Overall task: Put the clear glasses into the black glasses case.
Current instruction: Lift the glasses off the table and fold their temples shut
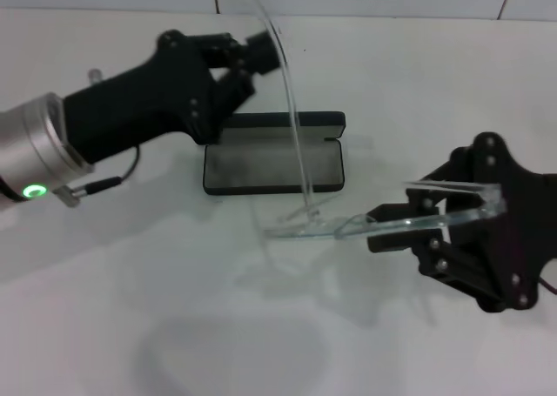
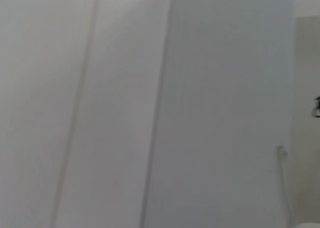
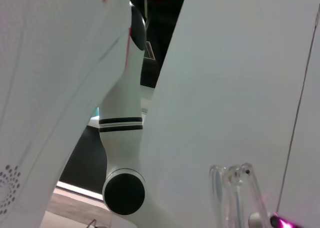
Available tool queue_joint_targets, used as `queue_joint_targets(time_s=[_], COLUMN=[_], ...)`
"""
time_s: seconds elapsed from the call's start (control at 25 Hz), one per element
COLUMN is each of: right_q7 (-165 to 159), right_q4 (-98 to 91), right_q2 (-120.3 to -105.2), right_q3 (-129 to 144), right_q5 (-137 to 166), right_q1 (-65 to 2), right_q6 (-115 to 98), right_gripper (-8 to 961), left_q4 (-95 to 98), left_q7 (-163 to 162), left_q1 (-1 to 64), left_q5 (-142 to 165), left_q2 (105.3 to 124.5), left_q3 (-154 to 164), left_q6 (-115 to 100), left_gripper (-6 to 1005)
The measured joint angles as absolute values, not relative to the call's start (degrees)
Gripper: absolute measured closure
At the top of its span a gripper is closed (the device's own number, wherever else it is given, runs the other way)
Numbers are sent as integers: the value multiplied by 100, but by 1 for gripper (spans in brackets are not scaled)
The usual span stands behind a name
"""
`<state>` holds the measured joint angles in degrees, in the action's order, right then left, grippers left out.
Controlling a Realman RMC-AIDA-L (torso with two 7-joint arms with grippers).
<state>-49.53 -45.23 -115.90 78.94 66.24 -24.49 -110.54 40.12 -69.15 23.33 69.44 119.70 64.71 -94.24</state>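
While held, clear glasses (image 1: 383, 224) before black glasses case (image 1: 274, 168).

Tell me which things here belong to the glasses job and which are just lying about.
Part of the job:
- clear glasses, held above the table by the right end effector
- black glasses case, lying open
- left end effector, raised behind the case

Lying about:
- nothing loose; only the white table

Left claw (image 1: 261, 52) raised high, right claw (image 1: 392, 218) clamped, as high.
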Motion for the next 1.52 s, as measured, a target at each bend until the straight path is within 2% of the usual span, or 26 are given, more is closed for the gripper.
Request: queue_joint_targets(time_s=[0.8, 1.16, 1.52], right_q7=[-4940, -4910, -4968], right_q4=[-4210, -4439, -4350], right_q2=[-11595, -11585, -11589], right_q3=[8072, 8065, 8412], right_q5=[6712, 6452, 6704], right_q1=[-2551, -2346, -2665], right_q6=[-10681, -11078, -10723], right_gripper=[899, 900, 900], left_q4=[4058, 3966, 3973], left_q7=[-6904, -6693, -6694], left_q1=[2415, 2160, 2262], left_q5=[6862, 7009, 7025], left_q2=[11971, 11936, 11947], left_q3=[6875, 5947, 6474], left_q6=[-10324, -10285, -10286], left_gripper=[939, 939, 939])
